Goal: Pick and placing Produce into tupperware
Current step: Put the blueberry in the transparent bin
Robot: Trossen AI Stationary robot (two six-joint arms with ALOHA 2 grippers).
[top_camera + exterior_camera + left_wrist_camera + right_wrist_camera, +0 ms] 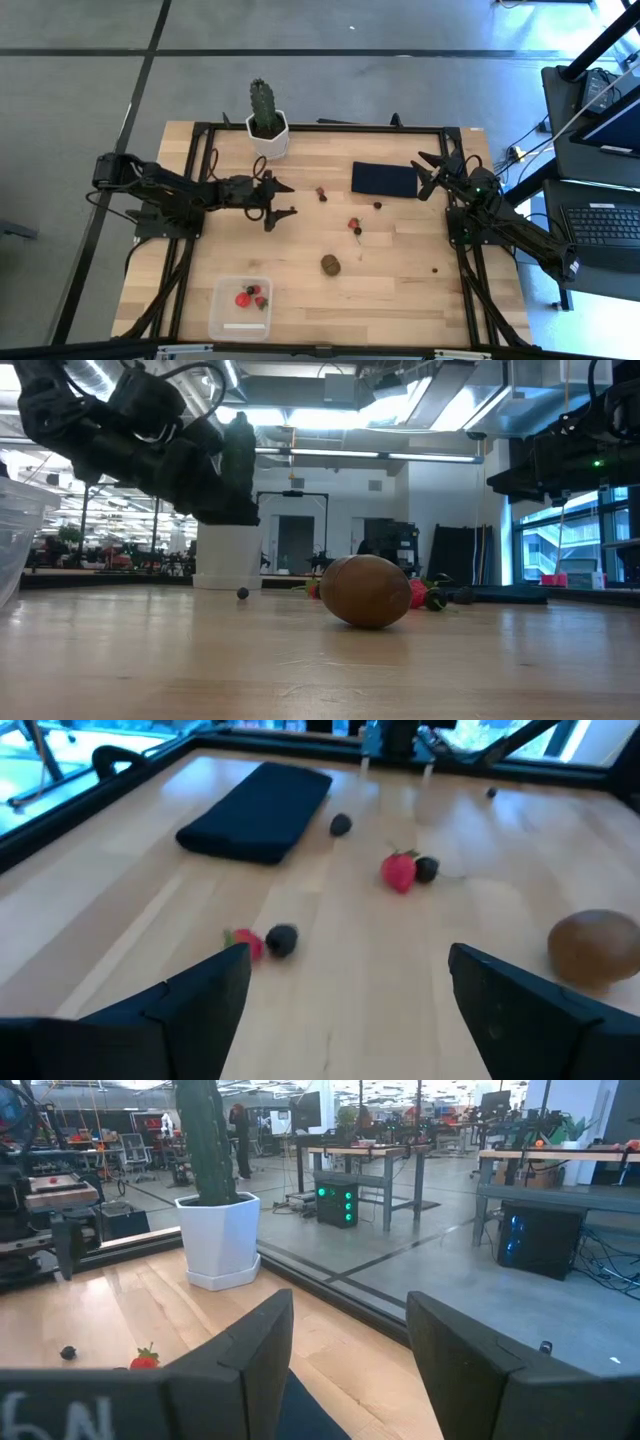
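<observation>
My left gripper point(288, 198) hovers open over the table's left half, its fingers point(200, 1000) pointing at the loose produce. Nearest to it lie a strawberry point(247, 943) with a dark berry point(283, 938). Farther off lie a second strawberry point(398, 872) with a berry point(427, 868), and the brown kiwi point(330, 264) to one side. The clear tupperware point(241, 305) stands near the front edge, holding red strawberries and a dark berry. My right gripper point(425, 175) waits open at the far right, with nothing between its fingers.
A flat navy rectangle point(385, 180) lies at the far middle, with a dark berry point(378, 205) beside it. A cactus in a white pot point(266, 125) stands at the far edge. Another berry point(435, 269) lies toward the right. A black frame rims the table.
</observation>
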